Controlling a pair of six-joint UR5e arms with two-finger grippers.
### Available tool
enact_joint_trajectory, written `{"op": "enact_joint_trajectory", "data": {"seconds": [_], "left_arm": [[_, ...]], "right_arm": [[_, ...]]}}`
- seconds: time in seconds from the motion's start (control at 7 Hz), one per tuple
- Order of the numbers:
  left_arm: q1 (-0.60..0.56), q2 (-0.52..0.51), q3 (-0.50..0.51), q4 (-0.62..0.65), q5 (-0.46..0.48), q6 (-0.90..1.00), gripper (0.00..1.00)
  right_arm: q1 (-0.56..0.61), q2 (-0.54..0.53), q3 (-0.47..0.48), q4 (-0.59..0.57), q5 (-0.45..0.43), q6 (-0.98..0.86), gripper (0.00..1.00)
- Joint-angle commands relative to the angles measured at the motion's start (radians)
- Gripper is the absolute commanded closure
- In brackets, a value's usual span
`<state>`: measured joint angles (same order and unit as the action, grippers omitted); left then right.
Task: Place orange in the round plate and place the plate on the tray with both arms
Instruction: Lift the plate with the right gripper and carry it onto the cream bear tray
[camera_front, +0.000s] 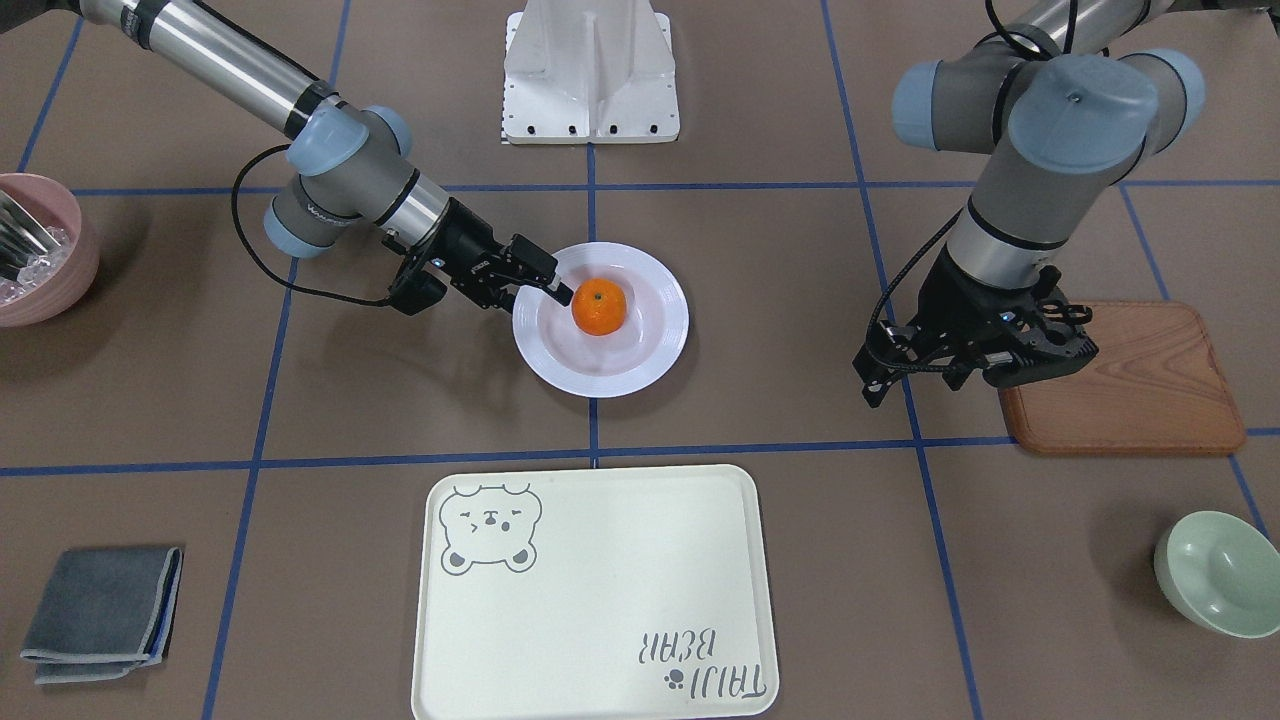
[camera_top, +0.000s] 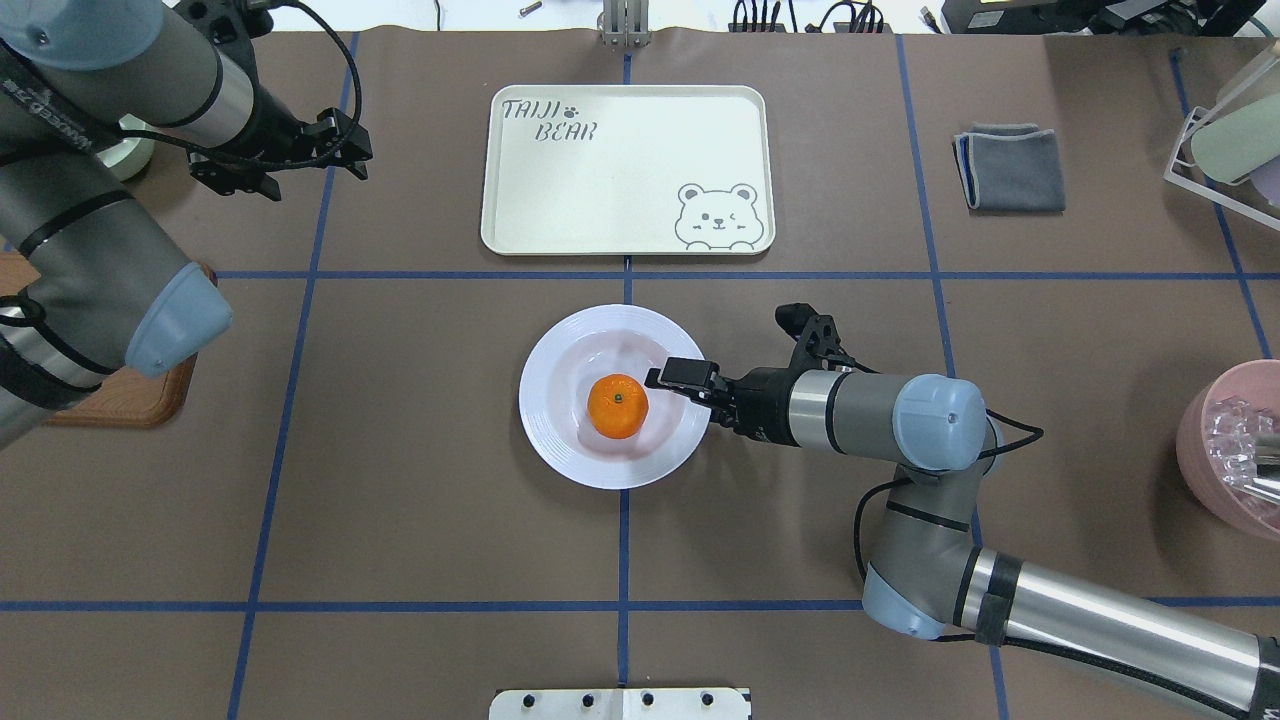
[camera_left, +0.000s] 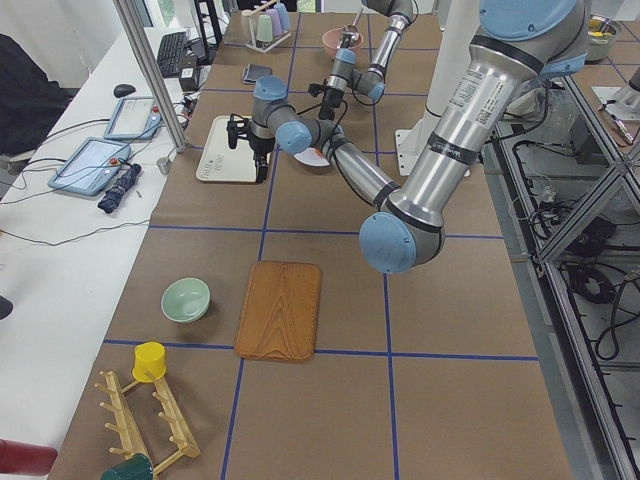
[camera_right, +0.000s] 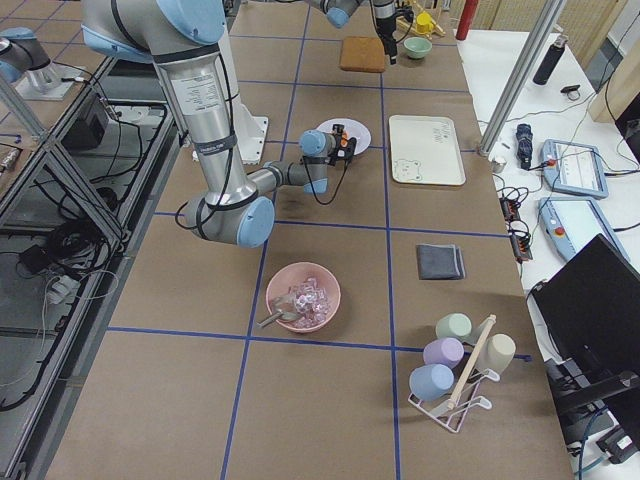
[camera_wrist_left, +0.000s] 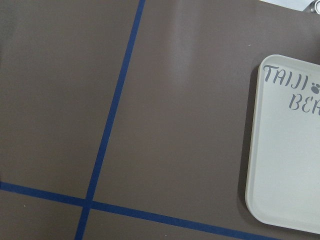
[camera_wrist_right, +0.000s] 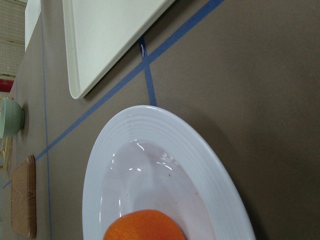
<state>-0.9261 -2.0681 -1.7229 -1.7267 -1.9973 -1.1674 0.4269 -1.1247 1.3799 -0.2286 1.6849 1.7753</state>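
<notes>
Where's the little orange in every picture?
Exterior front-facing: orange just above centre.
Overhead exterior: orange near the centre.
Exterior left: too small to tell.
Exterior right: too small to tell.
Left wrist: not in it.
Right wrist: orange at bottom edge.
Shared landmark: the tray, in all six.

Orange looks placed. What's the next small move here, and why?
Probably close the right gripper on the round plate's near rim: the orange already sits in it, the right gripper is at that rim, and the plate is off the tray.

Brown matte table (camera_top: 400, 450) gridded with blue tape lines (camera_top: 622, 560); white side bench (camera_left: 60, 230), aluminium post (camera_left: 150, 70).
</notes>
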Motion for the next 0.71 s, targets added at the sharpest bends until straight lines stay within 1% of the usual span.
{"op": "enact_joint_trajectory", "data": {"seconds": [0.0, 0.29, 0.43, 0.57], "left_arm": [[0.001, -0.001, -0.001, 0.001, 0.000, 0.000, 0.02], [0.001, 0.000, -0.001, 0.002, 0.000, 0.000, 0.02], [0.001, 0.000, -0.001, 0.002, 0.000, 0.000, 0.02], [0.001, 0.000, 0.000, 0.002, 0.000, 0.000, 0.02]], "right_arm": [[-0.008, 0.016, -0.010, 0.000, -0.019, 0.010, 0.01], [-0.005, 0.020, -0.004, 0.002, -0.021, 0.041, 0.63], [-0.005, 0.032, -0.001, 0.002, -0.028, 0.052, 0.84], [-0.005, 0.040, 0.001, 0.002, -0.045, 0.076, 1.00]]}}
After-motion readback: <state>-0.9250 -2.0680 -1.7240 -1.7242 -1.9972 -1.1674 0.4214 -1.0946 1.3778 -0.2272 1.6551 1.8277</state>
